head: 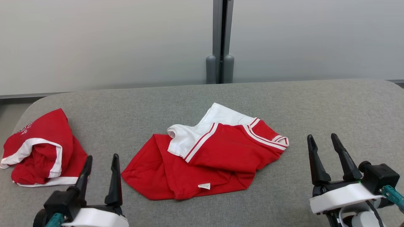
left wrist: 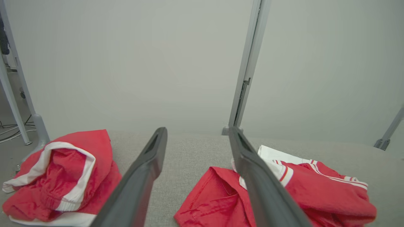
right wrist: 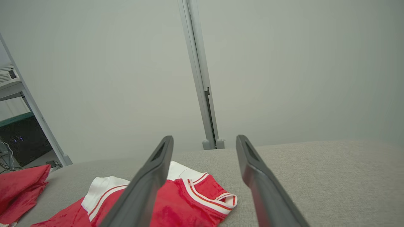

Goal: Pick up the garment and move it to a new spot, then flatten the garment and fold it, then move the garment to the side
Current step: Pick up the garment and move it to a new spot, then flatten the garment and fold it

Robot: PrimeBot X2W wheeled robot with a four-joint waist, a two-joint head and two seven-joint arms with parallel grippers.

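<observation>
Garment (head: 221, 148), red and white, lies crumpled at the middle of the gray table (head: 315, 104), between our claws and touching neither. Another red garment (head: 41, 132) sits bunched beside our left claw (head: 102, 156), which gapes empty, as does our right claw (head: 322, 136).

- A lab or test bay.
- Behind the grey cloth-covered desk (head: 315, 104): pale partition panels (head: 107, 44) on a metal post (head: 221, 41).
- Left of the desk: floor cables (left wrist: 9, 127), dark electronics (right wrist: 22, 145).
</observation>
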